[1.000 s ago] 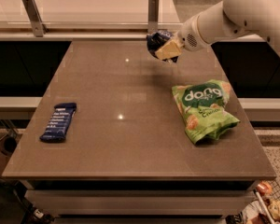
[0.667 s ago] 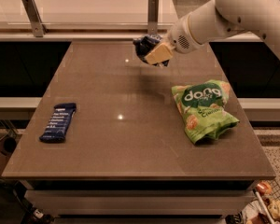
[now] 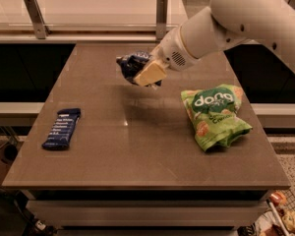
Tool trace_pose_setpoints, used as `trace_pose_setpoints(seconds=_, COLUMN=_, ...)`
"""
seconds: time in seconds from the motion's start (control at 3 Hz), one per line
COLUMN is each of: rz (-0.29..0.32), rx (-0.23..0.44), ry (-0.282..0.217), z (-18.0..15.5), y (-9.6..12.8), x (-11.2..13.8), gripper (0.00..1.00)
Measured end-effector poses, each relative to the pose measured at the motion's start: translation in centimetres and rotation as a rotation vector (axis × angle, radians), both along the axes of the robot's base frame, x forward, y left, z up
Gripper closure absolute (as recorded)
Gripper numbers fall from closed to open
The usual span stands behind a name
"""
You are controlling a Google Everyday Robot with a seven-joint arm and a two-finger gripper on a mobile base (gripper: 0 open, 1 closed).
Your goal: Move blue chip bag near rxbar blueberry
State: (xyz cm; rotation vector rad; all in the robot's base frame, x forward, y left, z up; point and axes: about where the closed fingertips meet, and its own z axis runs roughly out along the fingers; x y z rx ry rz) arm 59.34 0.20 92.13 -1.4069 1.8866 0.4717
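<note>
My gripper (image 3: pixel 145 72) is shut on the blue chip bag (image 3: pixel 133 64), a small crumpled navy foil bag, and holds it above the middle of the brown table (image 3: pixel 137 151). A pale fingertip (image 3: pixel 150 73) covers the bag's right side. The rxbar blueberry (image 3: pixel 62 128), a slim flat dark blue bar with white text, lies on the table near its left edge, well to the left of and nearer than the held bag.
A larger bright green bag (image 3: pixel 214 113) with white lettering lies on the right side of the table. A pale counter with two upright posts (image 3: pixel 162 14) runs behind the table. My white arm (image 3: pixel 236 18) reaches in from the upper right.
My gripper has carried the blue chip bag leftward and nearer, from the table's far right part toward its middle. The green bag and the bar have not moved.
</note>
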Motion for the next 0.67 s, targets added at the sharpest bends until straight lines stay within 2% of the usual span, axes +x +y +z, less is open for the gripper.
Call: trace_pose_setpoints(seconds=0.67, rz=0.112, rx=0.021, ry=0.018, z=-1.6, y=3.8, x=-6.4, gripper=1.00)
